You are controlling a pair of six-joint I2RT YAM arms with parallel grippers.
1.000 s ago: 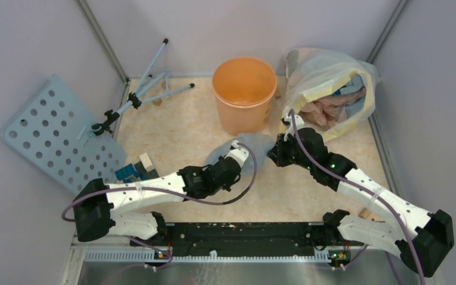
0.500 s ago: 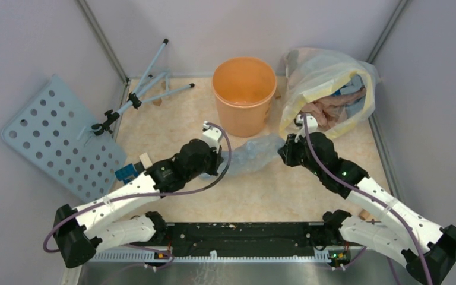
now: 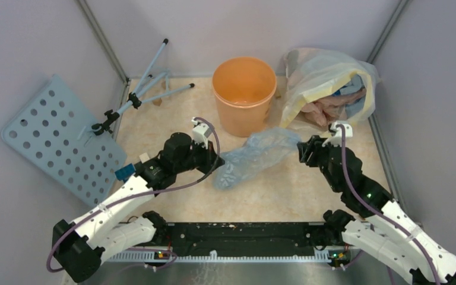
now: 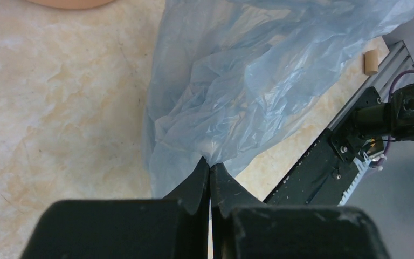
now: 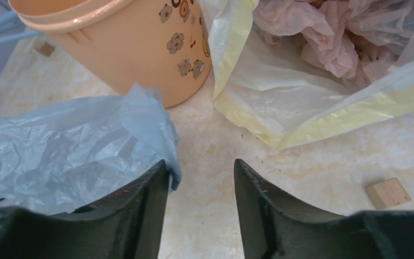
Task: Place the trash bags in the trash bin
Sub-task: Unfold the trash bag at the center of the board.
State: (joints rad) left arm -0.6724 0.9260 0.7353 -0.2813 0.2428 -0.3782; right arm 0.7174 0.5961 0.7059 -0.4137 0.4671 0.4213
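Nothing shows in the trash bin yet. The trash bag is held crumpled above the counter just in front of it, the left jaws pinching one end, the right jaws spread beside the other.

The trash bag is a translucent pale grey-blue. The trash bin is orange with small flower prints. The clear bag has yellow edges, and the table is marbled beige.
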